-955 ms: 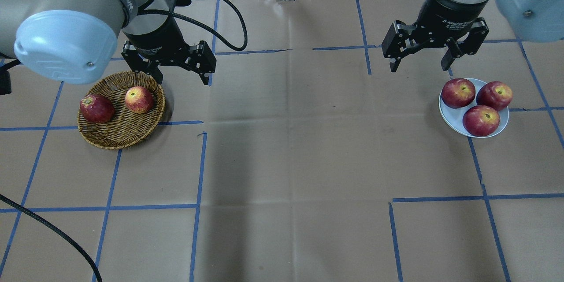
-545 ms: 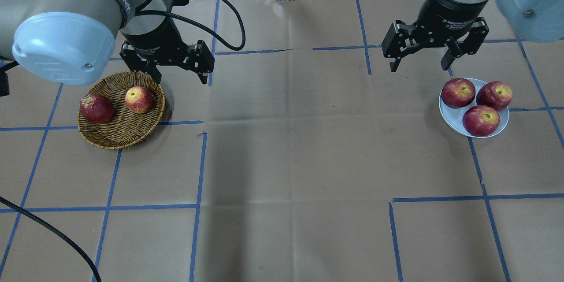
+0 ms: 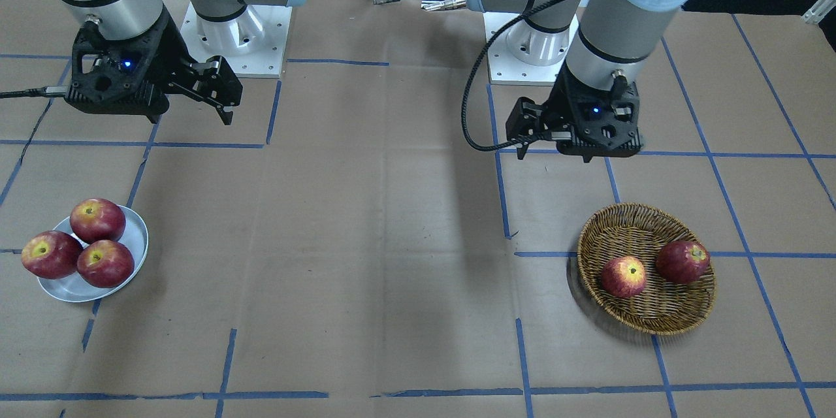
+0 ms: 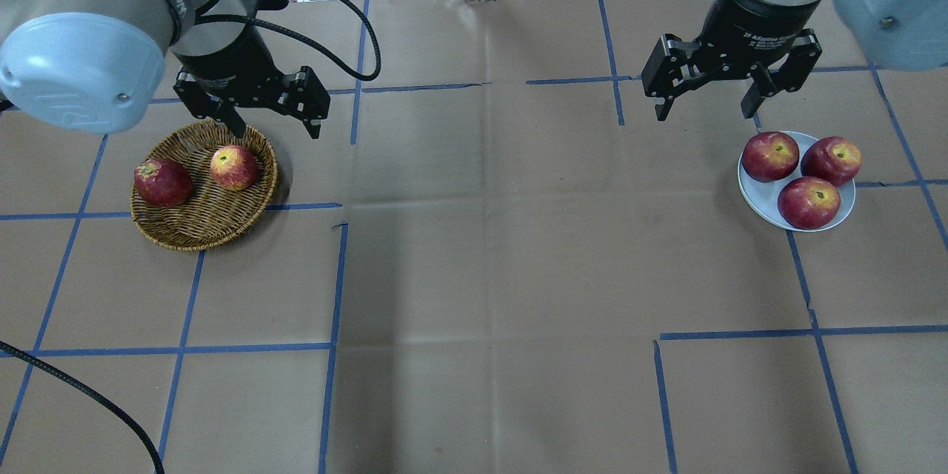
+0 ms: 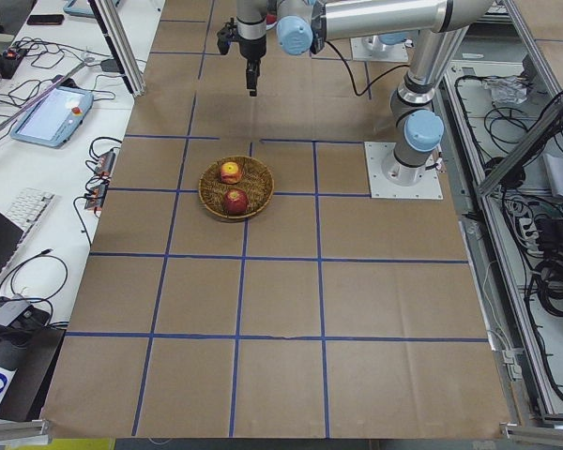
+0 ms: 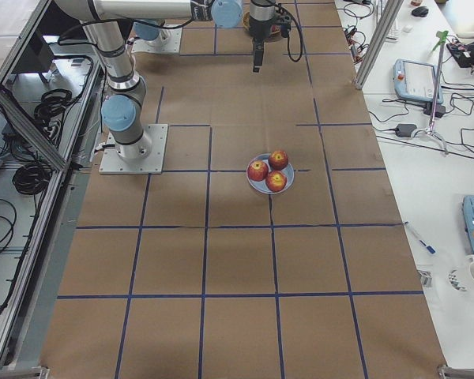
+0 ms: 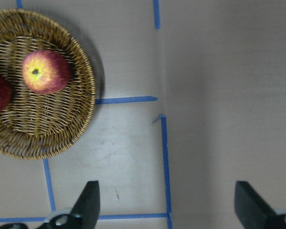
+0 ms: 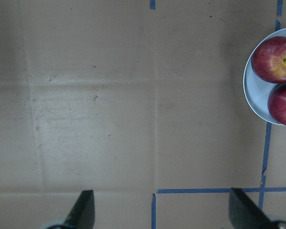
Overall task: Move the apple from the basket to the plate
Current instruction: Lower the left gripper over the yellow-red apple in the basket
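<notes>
Left gripper (image 4: pixel 278 132) hangs empty with its jaws spread wide, over the far rim of the basket (image 4: pixel 207 241) in the overhead view. One finger is above the wicker edge, the other above the table (image 4: pixel 474 274). Two fruits lie in the basket, apart from each other. One is the apple (image 4: pixel 234 167), pale with a yellow blush, on the side toward the table's middle. The other is a darker red apple (image 4: pixel 162 182) on the outer side. Right gripper (image 4: pixel 703 112), just as wide and empty, hovers beyond the plate (image 4: pixel 763 196). The plate carries three red apples (image 4: pixel 808 202) packed together. Blue tape lines (image 4: pixel 333 274) grid the brown paper, and a black cable (image 4: pixel 370 52) loops from the left wrist.

The front-facing camera shows both grippers raised off the table, each on the robot's side of its container. The basket's rim lies between the left one and the apple.

From the left end, the apple is the farther of the basket's two fruits. From the right end, the plate and its three apples sit mid-table.

The left wrist view shows the apple with its stem dimple up. The darker one is cut off by the frame edge, and two fingertips stand far apart over paper and tape. The right wrist view shows the plate at the frame's edge and the fingertips equally spread.
</notes>
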`<state>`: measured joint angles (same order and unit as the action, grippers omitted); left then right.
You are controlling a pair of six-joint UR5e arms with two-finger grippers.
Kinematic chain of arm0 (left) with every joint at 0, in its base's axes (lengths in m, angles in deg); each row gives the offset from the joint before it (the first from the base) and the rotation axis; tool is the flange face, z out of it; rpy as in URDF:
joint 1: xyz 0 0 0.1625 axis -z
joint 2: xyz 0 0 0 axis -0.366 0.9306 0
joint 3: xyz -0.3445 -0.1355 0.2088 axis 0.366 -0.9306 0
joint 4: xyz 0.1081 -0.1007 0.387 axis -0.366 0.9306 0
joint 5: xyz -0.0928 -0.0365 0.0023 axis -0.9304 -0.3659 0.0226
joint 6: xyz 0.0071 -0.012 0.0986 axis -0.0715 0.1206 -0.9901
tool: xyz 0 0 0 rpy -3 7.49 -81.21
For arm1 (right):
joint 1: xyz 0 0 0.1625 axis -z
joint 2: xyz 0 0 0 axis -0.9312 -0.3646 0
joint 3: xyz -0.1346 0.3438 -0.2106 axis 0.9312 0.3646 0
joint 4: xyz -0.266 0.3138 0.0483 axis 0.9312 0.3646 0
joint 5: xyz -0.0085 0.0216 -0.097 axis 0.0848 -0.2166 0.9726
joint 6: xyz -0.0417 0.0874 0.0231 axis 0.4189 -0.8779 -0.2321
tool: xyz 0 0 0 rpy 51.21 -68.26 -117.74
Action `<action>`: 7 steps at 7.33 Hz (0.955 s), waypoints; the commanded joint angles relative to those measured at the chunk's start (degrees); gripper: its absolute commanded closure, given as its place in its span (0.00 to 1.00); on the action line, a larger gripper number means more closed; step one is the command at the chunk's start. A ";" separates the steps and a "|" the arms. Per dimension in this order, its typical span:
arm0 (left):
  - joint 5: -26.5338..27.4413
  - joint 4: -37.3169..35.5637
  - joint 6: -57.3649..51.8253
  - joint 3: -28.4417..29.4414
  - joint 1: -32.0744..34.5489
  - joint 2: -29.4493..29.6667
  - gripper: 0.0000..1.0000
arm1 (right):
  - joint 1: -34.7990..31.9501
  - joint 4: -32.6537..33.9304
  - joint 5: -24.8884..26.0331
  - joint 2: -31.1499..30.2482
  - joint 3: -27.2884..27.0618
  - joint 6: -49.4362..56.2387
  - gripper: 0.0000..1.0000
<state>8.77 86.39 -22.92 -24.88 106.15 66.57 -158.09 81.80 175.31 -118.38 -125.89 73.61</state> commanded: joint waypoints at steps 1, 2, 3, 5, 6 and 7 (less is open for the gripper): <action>0.07 -11.23 -6.86 -3.01 -4.52 4.35 0.01 | -0.09 -0.02 0.06 0.00 0.00 0.00 0.00; -0.11 -12.15 -6.61 -3.54 -6.71 6.63 0.02 | -0.09 -0.02 -0.03 -0.09 0.00 0.00 0.00; -0.19 -13.90 -6.61 -3.72 -7.95 8.92 0.02 | -0.09 0.06 -0.20 -0.09 0.09 0.00 0.00; 0.33 -17.69 -6.79 -4.16 -10.93 14.80 0.02 | -0.09 0.06 -0.12 -0.09 0.17 0.00 0.00; 0.42 -20.22 -8.35 -4.60 -11.21 16.13 0.02 | -0.09 0.06 -0.20 -0.09 0.26 0.00 0.00; 0.42 -24.25 -13.94 -5.82 -11.47 16.76 0.02 | 0.00 0.06 -0.29 -0.09 0.26 0.00 0.00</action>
<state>9.12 66.30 -32.07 -29.57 95.27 81.90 -158.15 81.86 175.12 -118.48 -125.68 73.60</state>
